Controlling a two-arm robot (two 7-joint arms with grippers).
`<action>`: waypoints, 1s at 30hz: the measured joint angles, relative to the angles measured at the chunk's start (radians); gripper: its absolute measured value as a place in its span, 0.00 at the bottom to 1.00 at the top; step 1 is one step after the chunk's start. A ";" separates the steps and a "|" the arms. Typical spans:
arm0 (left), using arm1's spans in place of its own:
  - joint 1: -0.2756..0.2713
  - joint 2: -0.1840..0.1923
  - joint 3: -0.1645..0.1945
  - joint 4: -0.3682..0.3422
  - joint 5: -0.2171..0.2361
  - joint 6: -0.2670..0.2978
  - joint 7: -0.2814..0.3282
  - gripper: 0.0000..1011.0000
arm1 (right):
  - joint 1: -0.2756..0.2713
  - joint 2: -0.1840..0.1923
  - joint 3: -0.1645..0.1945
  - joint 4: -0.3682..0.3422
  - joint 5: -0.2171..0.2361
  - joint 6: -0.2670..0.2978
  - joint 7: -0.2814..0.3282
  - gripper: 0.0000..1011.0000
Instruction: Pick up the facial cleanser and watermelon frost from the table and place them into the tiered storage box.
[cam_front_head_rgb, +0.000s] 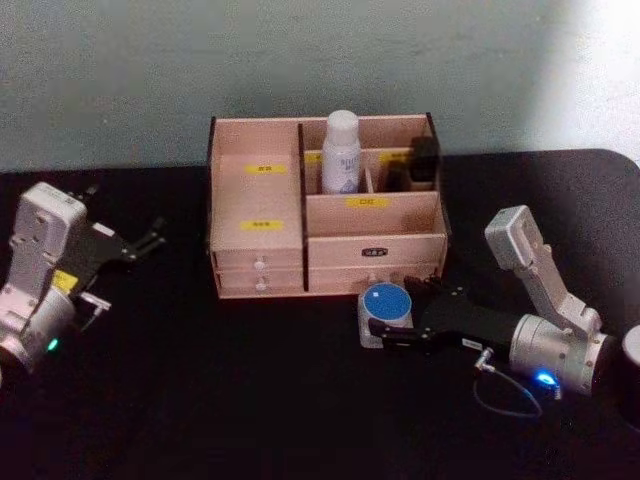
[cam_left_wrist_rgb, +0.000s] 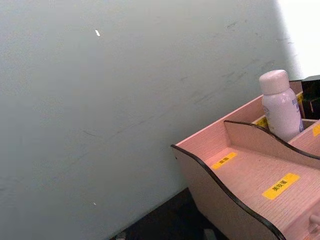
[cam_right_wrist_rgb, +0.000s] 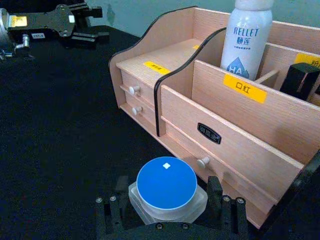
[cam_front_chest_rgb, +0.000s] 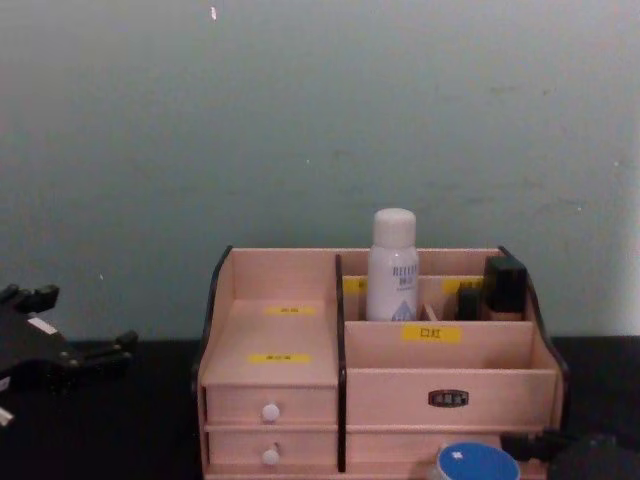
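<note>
1. The tiered storage box (cam_front_head_rgb: 262, 215) has light wood and yellow labels.
2. The right gripper (cam_front_head_rgb: 392, 315) straddles the watermelon frost (cam_right_wrist_rgb: 166, 184); clamped or not, I cannot tell.
3. The left gripper (cam_front_head_rgb: 152, 240), left of the box, is spread and empty.
4. The facial cleanser (cam_front_head_rgb: 341, 152) stands upright in the box's rear compartment.
5. The blue-lidded watermelon frost sits just before the box.

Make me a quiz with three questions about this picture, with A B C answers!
1. Where is the bottle? A on the table; B in a gripper; C in the box.
2. What colour is the lid of the jar? A red; B blue; C green.
3. How is the bottle? A upright; B lying down; C upside down.
Answers: C, it stands in a back compartment; B, the blue lid shows by the right gripper; A, its cap points up. The left gripper sits left of the box.
</note>
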 joint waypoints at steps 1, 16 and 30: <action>0.000 0.000 0.000 0.000 0.000 0.000 0.000 0.99 | 0.001 -0.001 -0.001 0.001 0.000 0.001 0.000 0.99; 0.000 0.000 0.000 0.000 0.000 0.000 0.000 0.99 | 0.002 0.004 -0.007 0.004 0.007 0.002 0.012 0.99; 0.000 0.000 0.000 0.000 0.000 0.000 0.000 0.99 | 0.009 0.003 -0.016 0.016 0.008 0.006 0.017 0.99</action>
